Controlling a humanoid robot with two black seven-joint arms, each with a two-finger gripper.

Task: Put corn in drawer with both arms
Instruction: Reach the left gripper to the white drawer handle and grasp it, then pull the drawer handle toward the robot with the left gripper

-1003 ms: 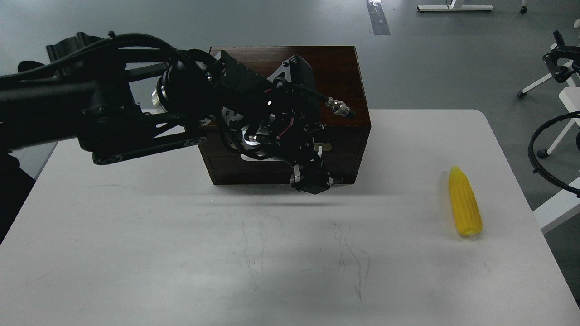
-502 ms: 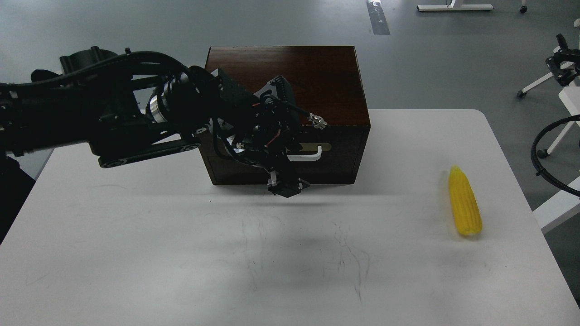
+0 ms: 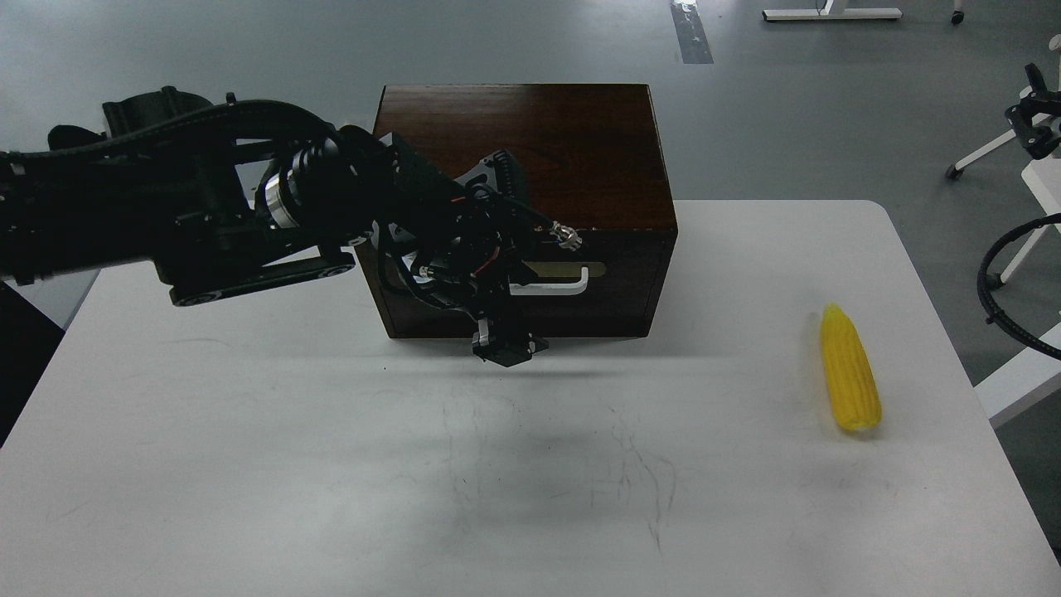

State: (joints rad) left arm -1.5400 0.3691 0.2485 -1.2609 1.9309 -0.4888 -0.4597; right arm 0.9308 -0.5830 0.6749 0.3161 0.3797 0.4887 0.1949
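Note:
The yellow corn [image 3: 850,369] lies on the white table [image 3: 331,464] at the right, pointed end away from me. The dark brown drawer [image 3: 617,282] in the wooden cabinet [image 3: 564,141] is shut, and its white bar handle [image 3: 554,286] shows. My left arm comes in from the left across the cabinet's front. Its gripper [image 3: 504,348] points down at the drawer's lower edge, below and left of the handle, too dark to tell open from shut, with nothing seen in it. At the right edge a black claw [image 3: 1032,124] shows, seemingly my right gripper, far from the corn.
A black cable loop [image 3: 990,290] hangs past the table's right edge. White chair or stand legs [image 3: 986,153] are on the grey floor at the back right. The cabinet stands at the table's far edge.
My left gripper has moved left and slightly down along the drawer front, uncovering the white handle. The claw at the right edge has drifted right. The corn and the drawer have not moved.

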